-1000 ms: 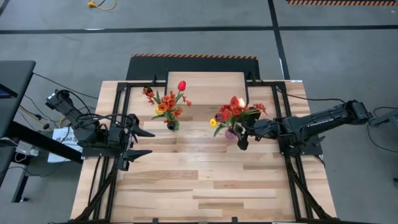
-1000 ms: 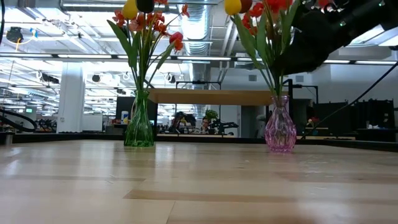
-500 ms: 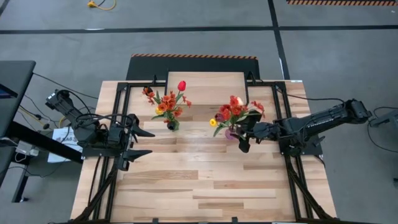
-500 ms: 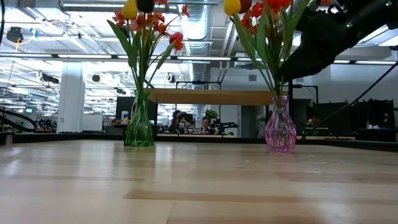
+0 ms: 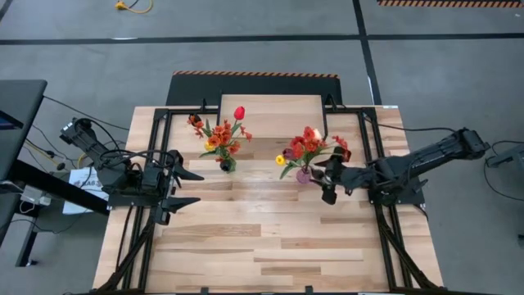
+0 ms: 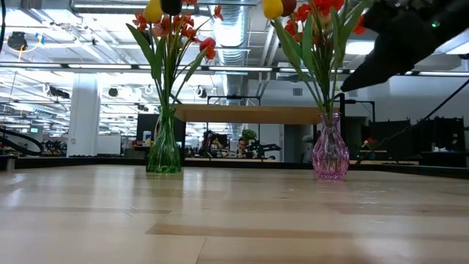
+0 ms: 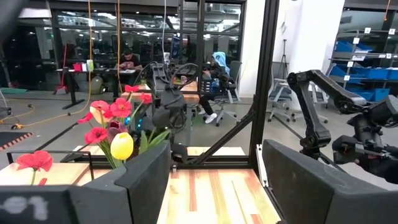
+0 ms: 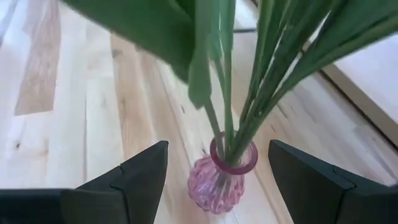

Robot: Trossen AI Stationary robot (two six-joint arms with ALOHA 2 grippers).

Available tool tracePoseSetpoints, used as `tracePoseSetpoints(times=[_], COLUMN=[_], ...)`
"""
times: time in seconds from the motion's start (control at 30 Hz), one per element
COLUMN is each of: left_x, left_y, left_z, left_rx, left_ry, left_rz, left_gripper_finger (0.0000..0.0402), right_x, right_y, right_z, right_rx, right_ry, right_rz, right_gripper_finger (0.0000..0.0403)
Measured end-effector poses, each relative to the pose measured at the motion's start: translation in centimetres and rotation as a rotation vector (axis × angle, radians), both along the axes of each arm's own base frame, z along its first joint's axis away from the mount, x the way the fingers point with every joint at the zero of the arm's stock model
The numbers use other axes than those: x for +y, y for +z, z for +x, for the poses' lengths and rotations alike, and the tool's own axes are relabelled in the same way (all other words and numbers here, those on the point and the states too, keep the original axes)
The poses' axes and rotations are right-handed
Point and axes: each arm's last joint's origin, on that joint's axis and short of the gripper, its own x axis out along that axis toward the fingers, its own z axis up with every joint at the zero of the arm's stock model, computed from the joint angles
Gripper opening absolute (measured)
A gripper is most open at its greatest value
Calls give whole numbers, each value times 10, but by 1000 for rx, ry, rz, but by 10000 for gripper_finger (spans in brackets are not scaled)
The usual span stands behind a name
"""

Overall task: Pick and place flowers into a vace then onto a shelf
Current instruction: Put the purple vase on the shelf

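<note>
Two vases filled. Our right gripper [image 5: 328,187] wide, empty, pink vase [image 8: 219,182] just ahead between fingers (backing away after letting go); left gripper [image 5: 187,188] wide, waiting.

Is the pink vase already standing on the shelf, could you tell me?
No, the pink vase stands on the table in the low view, with the shelf raised behind it.

floor [image 5: 246,49]: grey concrete (black lines) | ceiling lights [image 6: 95,66] on
</note>
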Motion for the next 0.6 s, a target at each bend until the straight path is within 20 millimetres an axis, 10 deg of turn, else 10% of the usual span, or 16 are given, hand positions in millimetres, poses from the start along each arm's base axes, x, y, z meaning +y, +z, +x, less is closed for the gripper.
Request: tracePoseSetpoints(times=[0.6], left_x=[0], left_y=[0], left_z=[0], left_rx=[1], left_ry=[1], left_rz=[1], left_gripper_finger=[245], right_x=[-3], right_y=[-63], right_z=[-44], right_rx=[-353], right_ry=[-80], right_rz=[87], right_gripper_finger=[271])
